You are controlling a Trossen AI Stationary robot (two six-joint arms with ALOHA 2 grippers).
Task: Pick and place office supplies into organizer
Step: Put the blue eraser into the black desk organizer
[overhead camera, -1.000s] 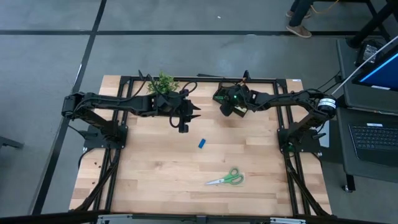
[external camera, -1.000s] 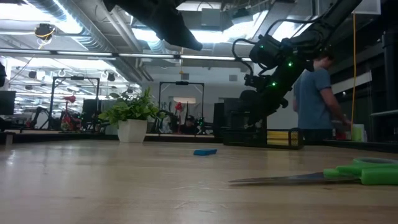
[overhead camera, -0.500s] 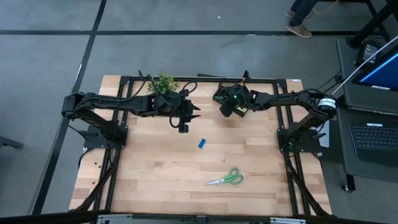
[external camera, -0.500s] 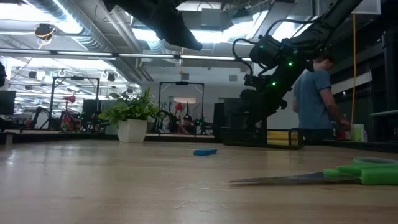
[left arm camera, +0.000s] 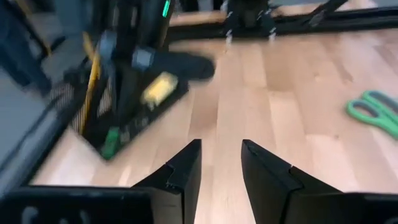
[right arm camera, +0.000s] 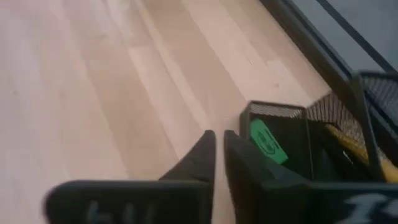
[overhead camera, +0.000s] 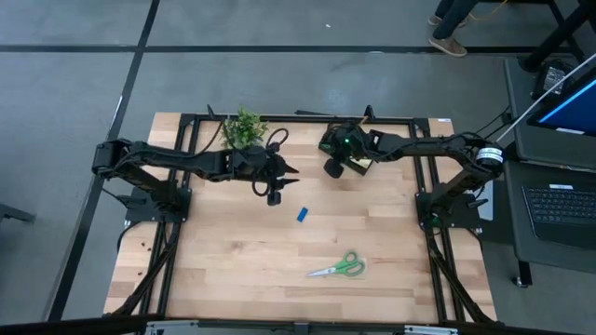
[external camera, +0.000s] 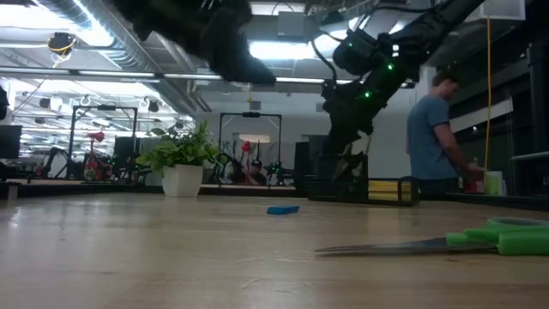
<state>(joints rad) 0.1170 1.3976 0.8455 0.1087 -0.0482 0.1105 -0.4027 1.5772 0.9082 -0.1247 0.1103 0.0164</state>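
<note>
Right gripper (overhead camera: 331, 168) hangs just beside the near-left corner of the organizer (overhead camera: 352, 152) at the far middle of the surface (overhead camera: 242, 270); its fingers (right arm camera: 208, 152) are nearly closed on nothing I can see. A green eraser (right arm camera: 267, 142) lies in the organizer's low tray right by the fingertips, and a yellow sticky-note pad (left arm camera: 158, 88) sits in a separate compartment, so this looks like the spot just after a drop. Left gripper (overhead camera: 274, 194) hovers over bare wood, left of the organizer, fingers (left arm camera: 180, 171) parted with nothing between them, pointed down toward the open middle; my guess is it is lined up for the blue eraser (overhead camera: 302, 215), which lies apart from it toward the near side. Green-handled scissors (overhead camera: 339, 267) lie flat nearer still, to the right, blades pointing left, untouched. Potted plant (overhead camera: 244, 125) stands at the far edge, beside the left arm. Surface is pale butcher-block wood on a black frame. Beyond: grey floor, a laptop bench at right, an open workshop with ceiling lights, and a person (external camera: 432, 136) in a blue shirt standing behind the organizer
</note>
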